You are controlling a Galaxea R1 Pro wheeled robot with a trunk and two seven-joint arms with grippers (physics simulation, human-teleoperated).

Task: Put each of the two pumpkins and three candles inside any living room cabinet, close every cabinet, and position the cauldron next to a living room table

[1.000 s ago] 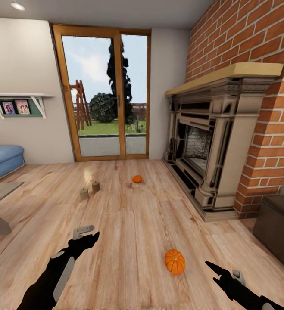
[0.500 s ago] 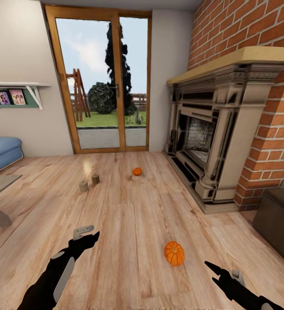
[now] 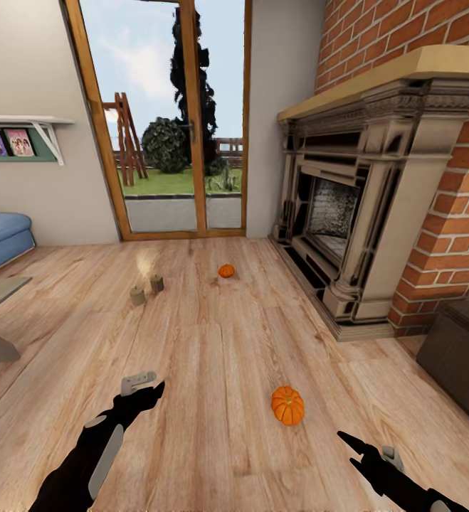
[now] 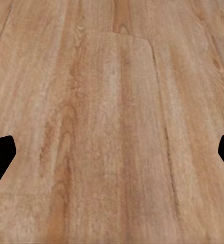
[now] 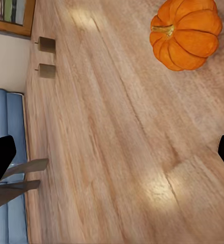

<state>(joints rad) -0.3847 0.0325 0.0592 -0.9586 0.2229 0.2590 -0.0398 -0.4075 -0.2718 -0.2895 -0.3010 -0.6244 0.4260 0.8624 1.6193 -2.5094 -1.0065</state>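
Head view: one pumpkin [image 3: 288, 405] is seen on the wood floor [image 3: 213, 355] at 10 o'clock of the right gripper [image 3: 355, 444]; a second pumpkin [image 3: 226, 271] lies far off by the glass door [image 3: 166, 121]. Two candles [image 3: 146, 289] are set at 11 o'clock. Cabinet [image 3: 458, 363] at 3 o'clock, beside the fireplace [image 3: 355, 206]. Left gripper [image 3: 143, 384] and right gripper: fingers spread wide, nothing held.

A ribbed orange pumpkin [image 3: 288, 405] sits upright on the floor just ahead of the right jaws; another pumpkin [image 3: 226, 271] and two beige candles [image 3: 146, 289] stand far beyond.
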